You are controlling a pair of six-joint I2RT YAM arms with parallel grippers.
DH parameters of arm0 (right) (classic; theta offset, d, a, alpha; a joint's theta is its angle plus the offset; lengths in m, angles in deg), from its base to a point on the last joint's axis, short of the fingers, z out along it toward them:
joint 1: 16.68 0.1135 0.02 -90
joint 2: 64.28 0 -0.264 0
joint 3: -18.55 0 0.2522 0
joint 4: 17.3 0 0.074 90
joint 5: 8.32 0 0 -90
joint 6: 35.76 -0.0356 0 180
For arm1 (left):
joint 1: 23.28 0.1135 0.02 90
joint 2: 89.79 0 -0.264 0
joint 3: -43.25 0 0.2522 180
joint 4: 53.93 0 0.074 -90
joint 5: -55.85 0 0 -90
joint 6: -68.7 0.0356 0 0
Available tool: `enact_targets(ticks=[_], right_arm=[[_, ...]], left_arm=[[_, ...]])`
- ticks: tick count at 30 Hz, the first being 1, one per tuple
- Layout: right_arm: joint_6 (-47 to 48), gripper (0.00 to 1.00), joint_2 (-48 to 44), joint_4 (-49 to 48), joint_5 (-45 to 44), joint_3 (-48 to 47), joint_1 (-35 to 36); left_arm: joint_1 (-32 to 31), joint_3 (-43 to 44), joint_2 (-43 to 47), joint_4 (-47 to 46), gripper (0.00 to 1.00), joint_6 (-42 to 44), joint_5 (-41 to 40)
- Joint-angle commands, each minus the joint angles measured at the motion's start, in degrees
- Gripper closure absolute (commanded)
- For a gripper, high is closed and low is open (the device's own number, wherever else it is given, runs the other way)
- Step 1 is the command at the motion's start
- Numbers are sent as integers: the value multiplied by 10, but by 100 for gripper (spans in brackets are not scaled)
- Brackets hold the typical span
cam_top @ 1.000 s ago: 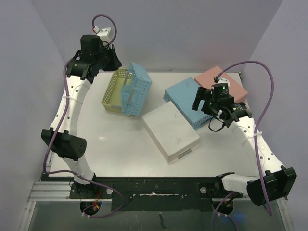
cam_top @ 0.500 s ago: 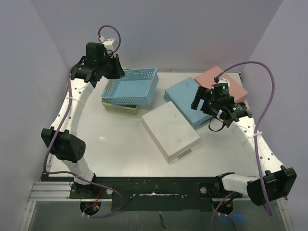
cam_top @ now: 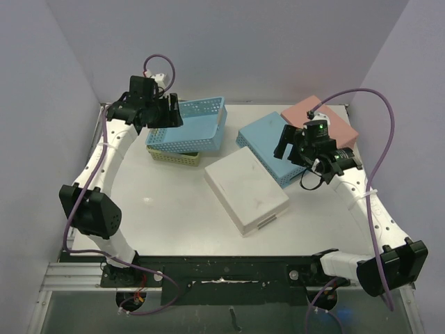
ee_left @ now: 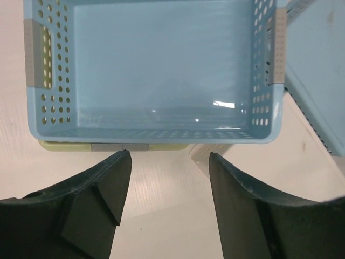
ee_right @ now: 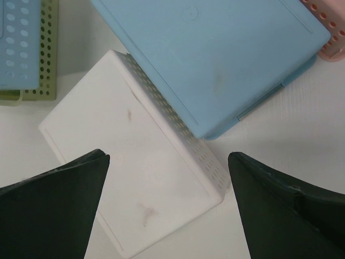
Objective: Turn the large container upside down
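- The blue basket (cam_top: 188,125) sits mouth-up at the far left corner of the desk (cam_top: 174,209). It's perched on a green basket (cam_top: 170,158), though nested or merely stacked is hard to call from above.
- The left jaws are spread wide and empty, just short of its nearest wall. The right jaws gape too, over the white container (cam_top: 245,189) mid-desk.
- The basket is thin perforated plastic: likely light, a touch flexible, and glossy enough to slip.
- Best bite is probably that nearest wall at the rim, one finger inside and one outside.
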Motion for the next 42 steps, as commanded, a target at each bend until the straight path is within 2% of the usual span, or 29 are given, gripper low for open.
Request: enact_targets(ticks=[1, 11, 25, 32, 35, 39, 42], right_arm=[[-1, 0, 8, -31, 2, -5, 4], [7, 0, 10, -42, 12, -6, 2], [13, 0, -12, -36, 3, 11, 1], [17, 0, -23, -31, -2, 16, -2], [18, 0, -24, -32, -1, 16, -3], [20, 1, -28, -28, -8, 17, -6], [22, 1, -29, -28, -7, 17, -8]], left_arm=[[8, -29, 49, -4, 41, -11, -15], [9, -166, 148, -95, 40, -16, 21], [7, -230, 201, -198, 39, 3, 52], [8, -266, 246, -294, 39, 30, 62], [8, -265, 240, -316, 38, 2, 88], [6, -190, 194, -251, 39, -20, 121], [-13, -158, 161, -221, 39, -24, 108]])
